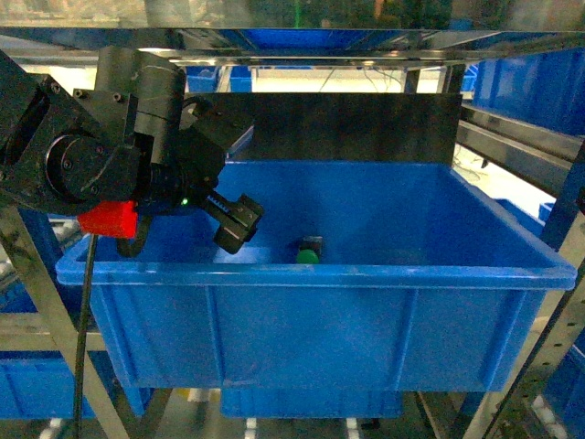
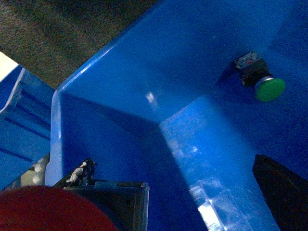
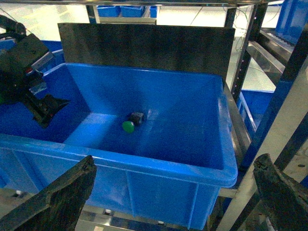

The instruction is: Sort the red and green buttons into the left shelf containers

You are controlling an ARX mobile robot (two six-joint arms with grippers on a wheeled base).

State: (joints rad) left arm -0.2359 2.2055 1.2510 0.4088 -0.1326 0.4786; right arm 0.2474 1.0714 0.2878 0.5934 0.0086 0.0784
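Note:
A green button lies on its side on the floor of the big blue bin, about in the middle. The left wrist view shows the green button far ahead. My left gripper hangs inside the bin's left end with its jaws wide apart. The red button, red cap and dark block, sits against the left-hand finger, well clear of the right-hand finger. From the head a red block shows at the arm. My right gripper is open, empty, outside the bin's front wall.
A dark panel stands behind the bin. Metal shelf posts rise on the right, a slanted steel leg on the left. More blue bins sit on neighbouring shelves, and another one below.

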